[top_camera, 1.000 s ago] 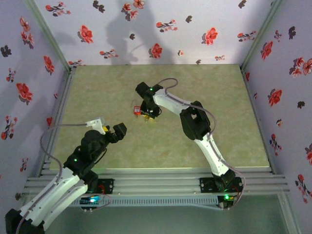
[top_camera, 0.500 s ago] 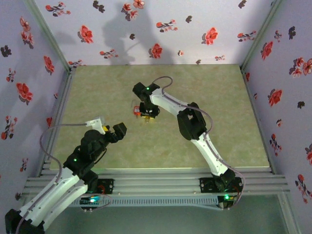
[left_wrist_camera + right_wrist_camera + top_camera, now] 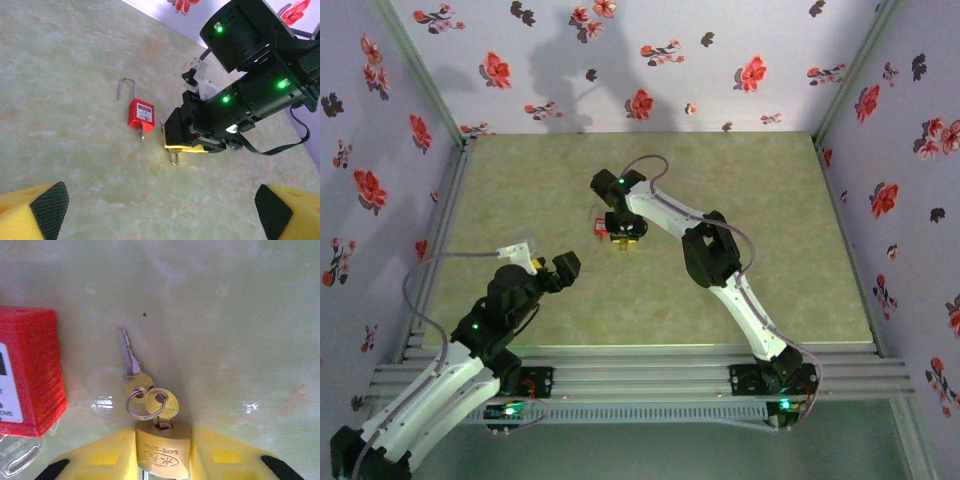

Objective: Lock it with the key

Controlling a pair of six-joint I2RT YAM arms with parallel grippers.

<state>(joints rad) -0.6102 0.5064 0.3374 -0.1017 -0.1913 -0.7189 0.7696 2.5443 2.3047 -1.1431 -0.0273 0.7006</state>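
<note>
A small brass padlock (image 3: 162, 447) sits between the yellow fingers of my right gripper (image 3: 162, 462), which is shut on its body. One brass key (image 3: 163, 404) is in its keyhole. A ring (image 3: 138, 403) links that key to a second key (image 3: 131, 360) lying flat on the table. In the top view the right gripper (image 3: 623, 236) is low over the table's middle. The left wrist view shows the brass padlock's shackle poking out below the right gripper (image 3: 184, 145). My left gripper (image 3: 160, 210) is open and empty at the near left, and in the top view (image 3: 553, 268) it is well short of the locks.
A red padlock (image 3: 25, 370) lies just left of the brass one, with its shackle (image 3: 125, 87) open and a key (image 3: 141, 134) at its base. It shows in the top view (image 3: 601, 224) beside the right gripper. Floral walls (image 3: 640, 60) enclose the pale green tabletop (image 3: 770, 220).
The right wrist has shifted slightly left and back and turned, carrying the brass padlock with it. The left arm has stayed still.
</note>
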